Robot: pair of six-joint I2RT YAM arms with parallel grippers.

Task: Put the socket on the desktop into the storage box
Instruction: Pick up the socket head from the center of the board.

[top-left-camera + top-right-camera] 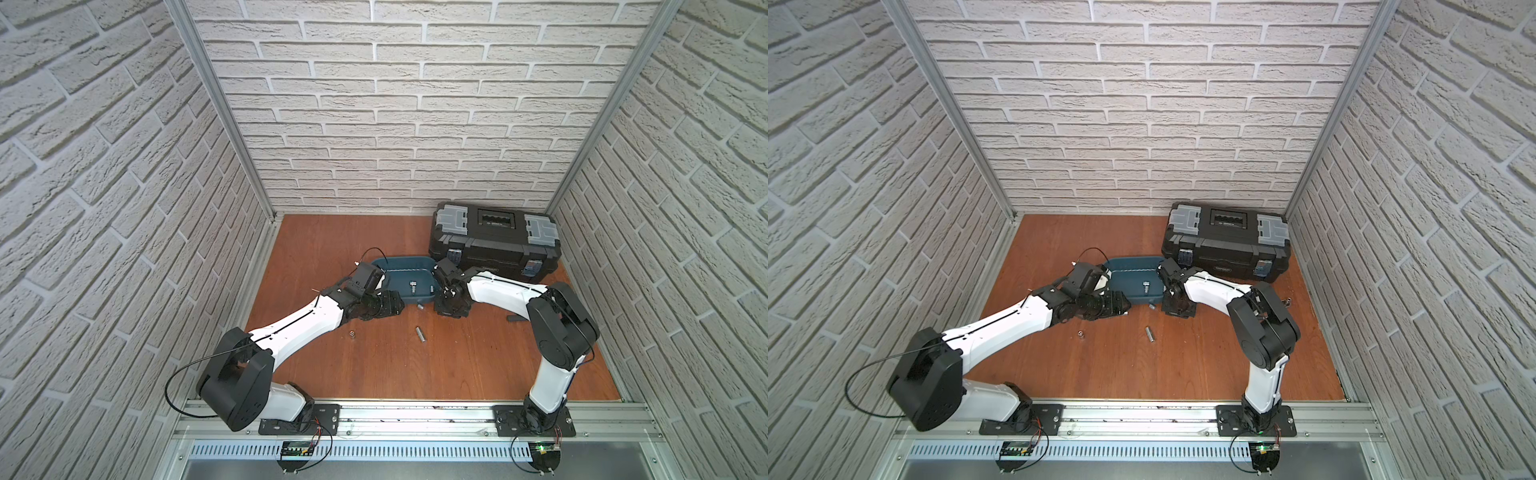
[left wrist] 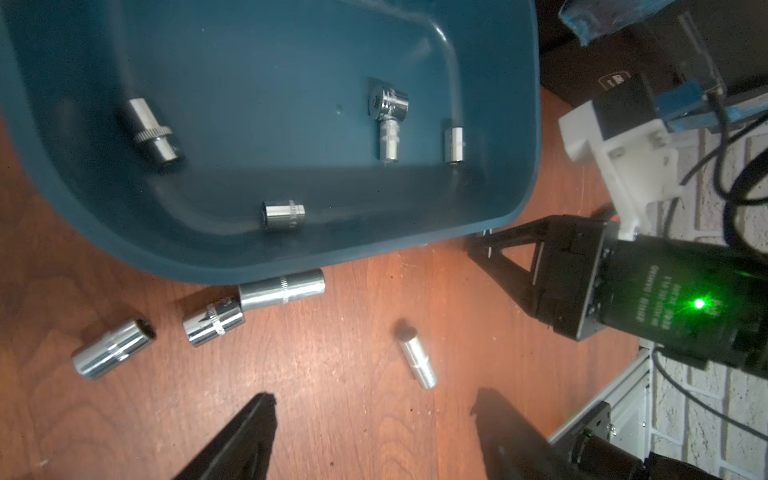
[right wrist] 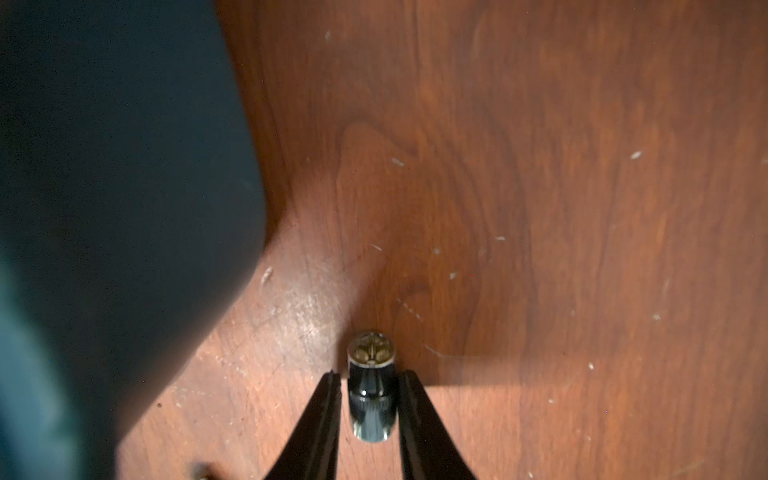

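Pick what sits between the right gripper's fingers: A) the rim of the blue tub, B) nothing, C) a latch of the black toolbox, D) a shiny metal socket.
D: the right wrist view shows a metal socket between the fingers of the right gripper, over the wooden desktop and beside the blue tub, not in it.

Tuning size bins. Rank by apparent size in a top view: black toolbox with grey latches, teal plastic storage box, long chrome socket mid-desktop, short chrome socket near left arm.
1. black toolbox
2. teal storage box
3. long chrome socket
4. short chrome socket
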